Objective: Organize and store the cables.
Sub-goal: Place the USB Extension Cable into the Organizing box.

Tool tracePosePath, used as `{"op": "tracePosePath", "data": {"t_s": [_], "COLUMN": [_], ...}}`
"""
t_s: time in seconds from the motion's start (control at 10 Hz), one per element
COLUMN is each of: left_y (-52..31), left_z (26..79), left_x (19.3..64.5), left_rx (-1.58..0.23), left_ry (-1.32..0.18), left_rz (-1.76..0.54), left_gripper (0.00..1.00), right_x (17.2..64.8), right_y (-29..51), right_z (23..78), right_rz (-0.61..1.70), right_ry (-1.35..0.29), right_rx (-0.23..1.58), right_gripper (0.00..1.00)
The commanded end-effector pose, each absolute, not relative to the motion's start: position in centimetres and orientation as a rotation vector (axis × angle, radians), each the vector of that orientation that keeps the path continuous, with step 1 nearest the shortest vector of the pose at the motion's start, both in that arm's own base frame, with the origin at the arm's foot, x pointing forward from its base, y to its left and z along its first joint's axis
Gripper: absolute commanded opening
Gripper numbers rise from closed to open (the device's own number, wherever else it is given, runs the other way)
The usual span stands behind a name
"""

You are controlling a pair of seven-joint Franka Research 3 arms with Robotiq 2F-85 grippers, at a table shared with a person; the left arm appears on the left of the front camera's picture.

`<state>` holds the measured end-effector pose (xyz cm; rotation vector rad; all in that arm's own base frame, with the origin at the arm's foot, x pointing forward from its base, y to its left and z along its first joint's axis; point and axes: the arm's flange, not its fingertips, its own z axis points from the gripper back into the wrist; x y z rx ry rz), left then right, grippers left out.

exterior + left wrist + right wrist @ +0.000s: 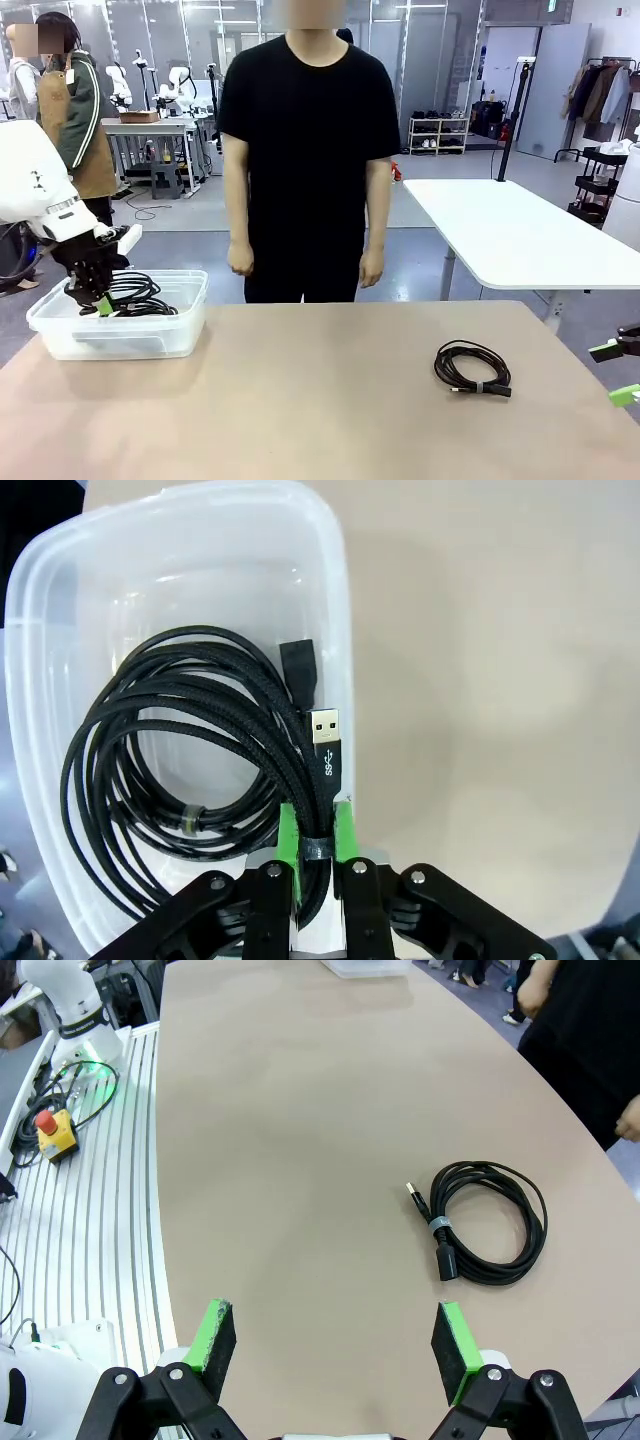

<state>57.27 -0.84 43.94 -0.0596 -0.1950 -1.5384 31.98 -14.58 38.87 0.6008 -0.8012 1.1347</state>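
Observation:
A clear plastic bin (125,340) stands at the table's left. My left gripper (100,300) reaches into it, shut on a coiled black cable (140,295). In the left wrist view the green pads (290,832) pinch that cable (170,750) near its taped band, its USB plug (325,730) lying against the bin wall (60,590). A second coiled black cable (472,368) with a pale tie band lies on the table at the right. My right gripper (618,372) hangs open at the table's right edge, apart from it. The right wrist view shows its fingers (335,1345) spread wide, this cable (485,1222) lying ahead of them.
A person in black stands at the far side, hands (240,262) down by the sides. The tan tabletop (300,400) is bare between bin and loose cable. A ribbed metal rail with a red stop button (52,1132) runs beside the table's near edge.

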Motion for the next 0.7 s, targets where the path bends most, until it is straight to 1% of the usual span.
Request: {"op": "tracePosePath", "data": {"t_s": [0.0, 0.3, 0.4, 0.6], "left_y": [-0.78, -0.97, -0.87, -0.73], "left_z": [44.47, 43.84, 44.01, 44.18], "left_x": [58.16, 58.79, 58.74, 58.99], "left_rx": [-0.05, -0.049, -0.046, -0.033], "left_ry": [-0.134, -0.131, -0.135, -0.142], "left_rz": [-1.496, -1.497, -1.491, -1.475], "left_gripper": [0.16, 0.16, 0.25, 0.61], "right_x": [31.99, 31.99, 31.99, 31.99], "right_y": [-14.51, -14.51, -14.51, -14.51], "right_z": [39.12, 39.12, 39.12, 39.12], "right_rz": [1.122, 1.122, 1.122, 1.122], "right_ry": [-0.812, -0.812, -0.812, -0.812], "right_rx": [0.606, 0.606, 0.606, 0.606], "right_gripper": [1.0, 1.0, 1.0, 1.0]}}
